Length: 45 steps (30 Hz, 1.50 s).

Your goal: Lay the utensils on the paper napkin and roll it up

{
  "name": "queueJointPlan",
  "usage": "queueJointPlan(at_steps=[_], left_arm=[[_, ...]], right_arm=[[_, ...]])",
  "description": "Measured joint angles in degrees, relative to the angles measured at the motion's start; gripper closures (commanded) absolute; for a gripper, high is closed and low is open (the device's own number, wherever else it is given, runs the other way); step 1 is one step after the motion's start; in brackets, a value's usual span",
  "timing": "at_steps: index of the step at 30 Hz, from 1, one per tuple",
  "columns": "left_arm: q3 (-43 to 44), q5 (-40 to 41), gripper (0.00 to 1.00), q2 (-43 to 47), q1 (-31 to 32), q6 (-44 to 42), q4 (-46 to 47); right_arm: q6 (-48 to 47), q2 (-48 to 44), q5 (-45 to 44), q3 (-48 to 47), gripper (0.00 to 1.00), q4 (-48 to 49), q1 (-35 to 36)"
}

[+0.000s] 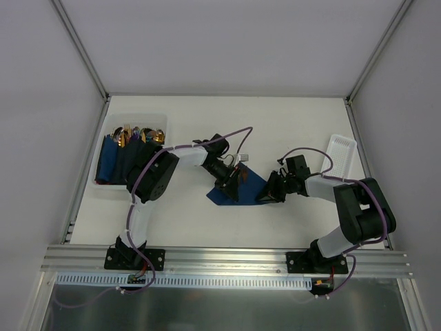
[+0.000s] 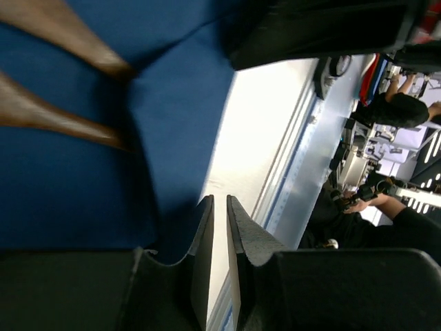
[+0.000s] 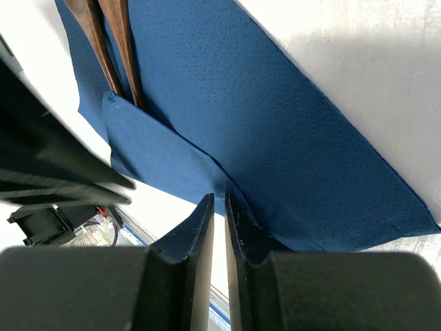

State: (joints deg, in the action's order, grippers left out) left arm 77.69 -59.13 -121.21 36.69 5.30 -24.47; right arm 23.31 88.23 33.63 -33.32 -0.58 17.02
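Paper napkin (image 3: 275,138): dark navy blue, with a fine embossed dot pattern all over. Utensils (image 3: 117,34): brown wood, grained. Table (image 1: 227,124): plain white. Bin (image 1: 103,189): translucent white, with gold cutlery and more navy napkins inside. Tray (image 1: 341,155): white, with a grid of small holes. Arms (image 1: 148,181): black with white links. Cables (image 1: 238,132): purple. Rail (image 1: 227,261): silver.

Matt dimpled paper napkin (image 3: 275,138), wooden utensils (image 3: 114,41)
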Motion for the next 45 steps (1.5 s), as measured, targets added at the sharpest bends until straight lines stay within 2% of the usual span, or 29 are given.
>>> queueJointPlan(at_steps=[4, 18, 32, 45], left_arm=[[0.3, 1.2, 0.87, -2.9, 0.0, 0.3, -0.1], [0.0, 3.0, 0.87, -3.9, -1.0, 1.8, 0.0], [-4.7, 3.3, 0.86, -1.1, -2.3, 0.7, 0.1], [-6.1, 2.7, 0.83, 1.7, -6.5, -2.6, -1.4]], right_arm=[[0.0, 0.0, 0.0, 0.0, 0.86, 0.0, 0.0], [-0.5, 0.0, -0.3, -0.5, 0.87, -1.4, 0.0], [-1.3, 0.0, -0.3, -0.5, 0.88, -1.8, -0.7], [-1.9, 0.0, -0.2, -0.5, 0.88, -1.9, -1.0]])
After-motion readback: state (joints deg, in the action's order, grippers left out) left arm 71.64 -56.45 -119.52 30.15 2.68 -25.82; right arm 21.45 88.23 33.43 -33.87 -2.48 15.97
